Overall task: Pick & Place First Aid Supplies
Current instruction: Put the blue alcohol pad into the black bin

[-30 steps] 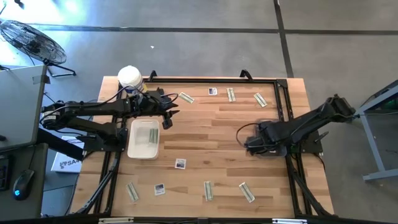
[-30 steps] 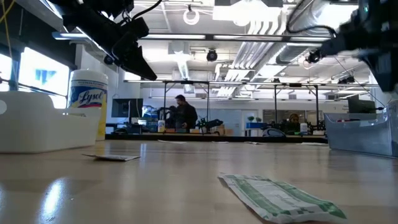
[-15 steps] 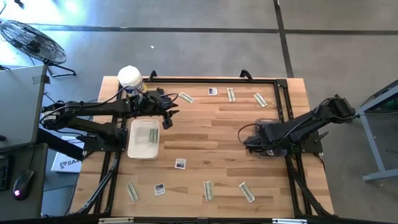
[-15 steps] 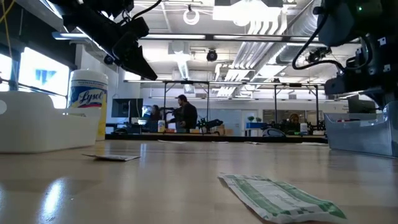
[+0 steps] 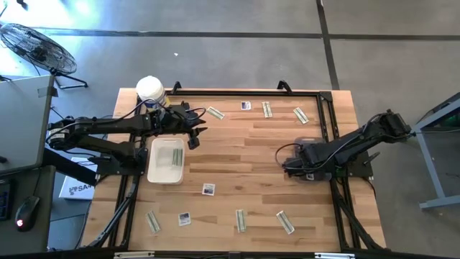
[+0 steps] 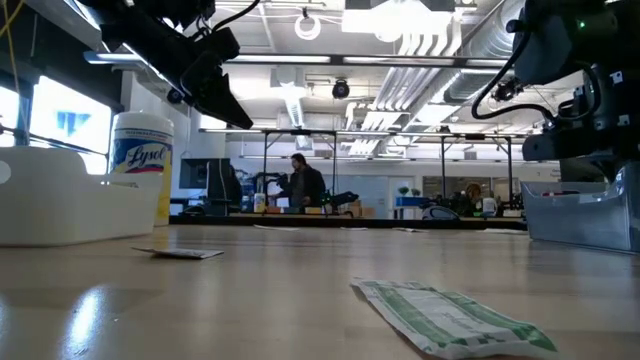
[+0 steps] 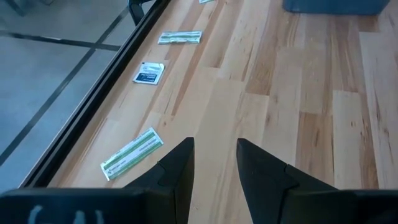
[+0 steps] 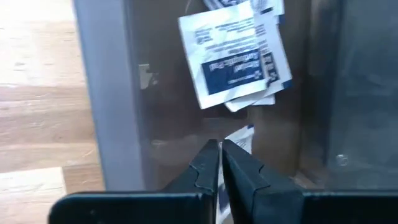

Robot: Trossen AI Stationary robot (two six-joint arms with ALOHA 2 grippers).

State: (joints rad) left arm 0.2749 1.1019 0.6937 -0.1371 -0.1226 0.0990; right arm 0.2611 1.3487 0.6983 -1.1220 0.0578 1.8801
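The first aid supplies lie scattered on the wooden table: white squares with blue print [image 5: 208, 189] and greenish wrapped strips [image 5: 285, 222]. One strip [image 5: 177, 157] lies in the white tray [image 5: 159, 173]. My right gripper [image 8: 221, 146] points down into a clear bin [image 8: 106, 93] at the table's right, fingers almost together. White squares [image 8: 236, 56] lie flat on the bin's floor. My left gripper [image 7: 214, 162] hangs open and empty above the table by the tray's far right corner, over bare wood. My right gripper's fingertips stand right at a white packet's corner [image 8: 241, 134] inside the bin. They come from above, pointing down. I cannot tell whether they touch it; the fingers themselves hide the spot.
A yellow canister with a white lid [image 5: 150, 89] stands at the far left corner beside the tray. A black metal frame [image 5: 325, 108] runs along the table's edges. More packets lie along the far edge [image 5: 267, 108] and near edge [image 5: 241, 220]; bare wood lies in the middle.
My right gripper has come down over the clear bin at the table's right and has nearly stopped there. The packets on the table lie as before.
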